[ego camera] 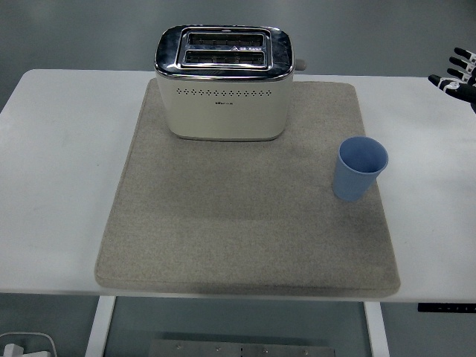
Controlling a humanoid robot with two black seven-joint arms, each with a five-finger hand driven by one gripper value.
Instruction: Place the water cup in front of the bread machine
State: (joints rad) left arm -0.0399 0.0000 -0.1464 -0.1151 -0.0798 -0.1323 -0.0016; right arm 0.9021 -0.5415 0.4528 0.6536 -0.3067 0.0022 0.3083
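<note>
A light blue water cup [359,168] stands upright and empty on the right part of a grey felt mat [245,223]. A cream and chrome two-slot toaster [223,83], the bread machine, stands at the back of the mat, left of the cup and farther away. My right hand [455,74] shows only at the right edge, over the table, well behind and right of the cup. Its fingers are spread and hold nothing. My left arm is out of view.
The white table [59,186] carries the mat in its middle. The mat in front of the toaster [223,193] is bare. A white object [26,346] lies on the floor at the bottom left.
</note>
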